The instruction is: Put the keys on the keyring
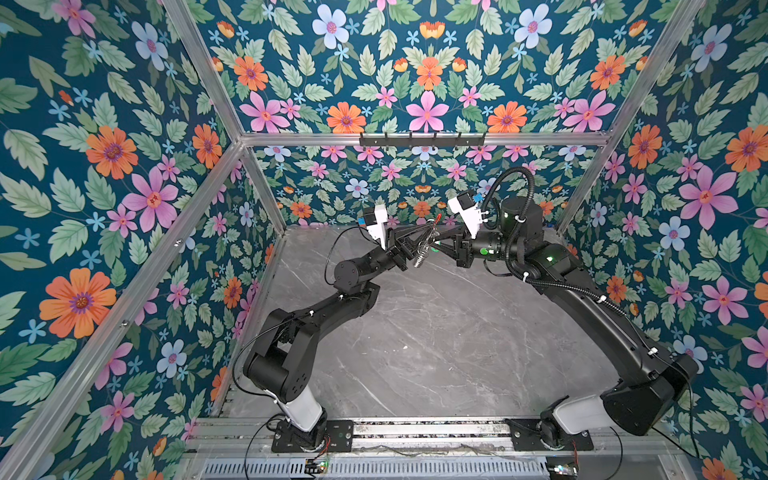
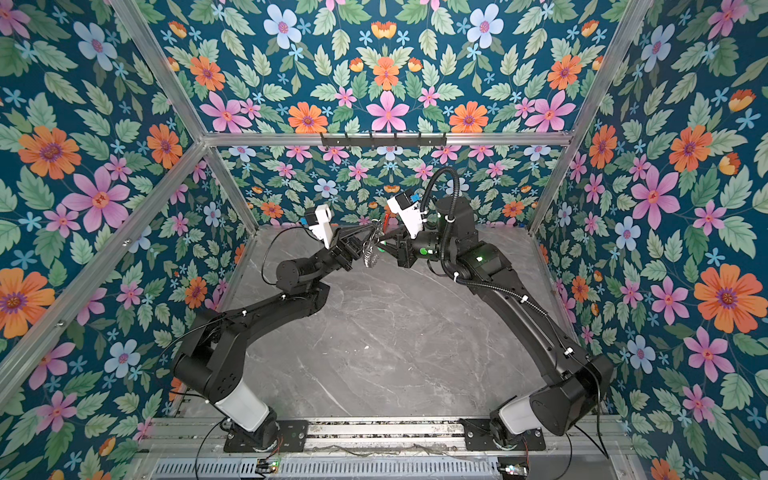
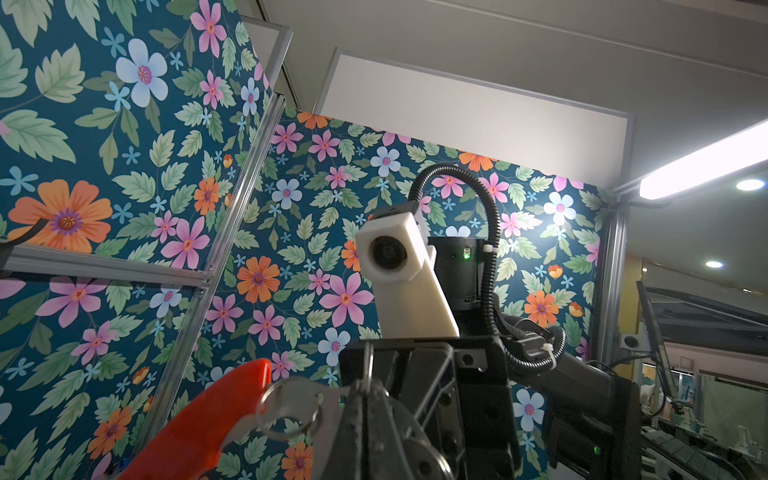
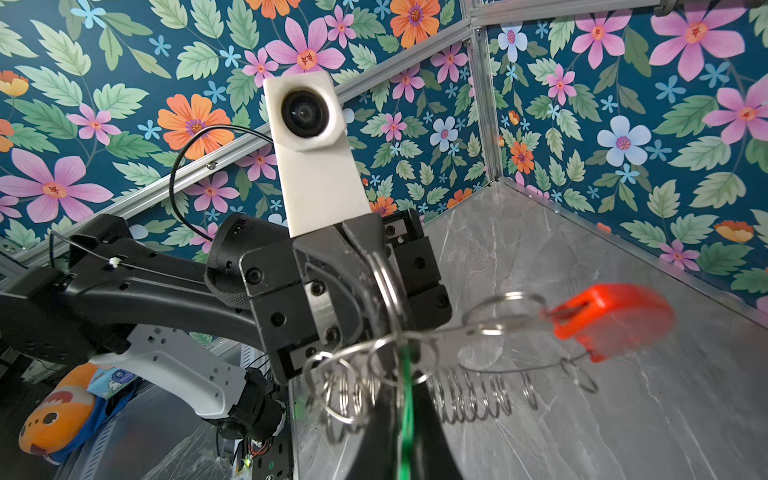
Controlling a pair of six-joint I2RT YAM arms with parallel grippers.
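Green keys [image 4: 406, 415] show as a blurred sliver by the keyring [image 4: 611, 320].

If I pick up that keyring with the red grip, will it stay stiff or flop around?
Likely floppy: the keyring is mostly thin wire. Its small rings hang loose, so they would probably slide and bunch.
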